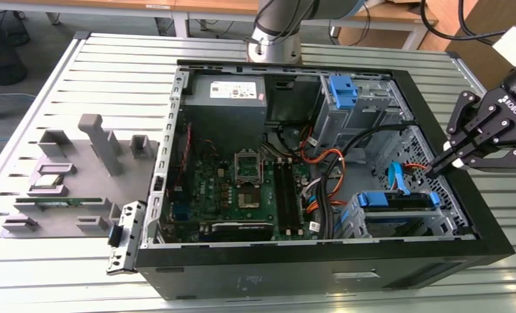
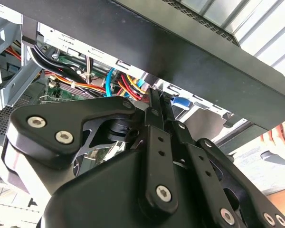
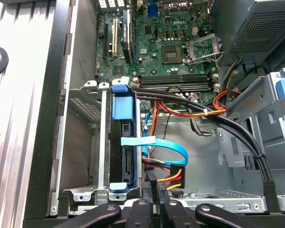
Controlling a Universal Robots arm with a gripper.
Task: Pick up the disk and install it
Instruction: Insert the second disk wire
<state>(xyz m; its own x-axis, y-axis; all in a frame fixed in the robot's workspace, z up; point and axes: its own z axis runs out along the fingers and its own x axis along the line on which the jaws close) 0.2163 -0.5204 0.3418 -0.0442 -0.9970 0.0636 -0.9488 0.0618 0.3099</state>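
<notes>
The disk (image 1: 397,203) sits inside the metal drive cage (image 1: 349,218) at the near right corner of the open computer case, with its blue rails showing on top. In the first wrist view the disk (image 3: 128,152) is edge-on between two blue rail ends, slotted in the cage (image 3: 102,142). My gripper (image 1: 439,163) hangs over the case's right wall, just above and to the right of the disk. The fingers (image 3: 152,190) are shut together with nothing between them, and they point down at the cables beside the cage. In the second wrist view the fingers (image 2: 154,111) are also pressed together.
Orange, red and blue cables (image 3: 166,161) lie beside the cage. A grey power-supply box (image 1: 227,91) and a blue bracket (image 1: 340,88) sit at the back of the case. A grey parts fixture (image 1: 75,176) stands at the exterior view's left. A person's hand (image 2: 280,135) is near the case.
</notes>
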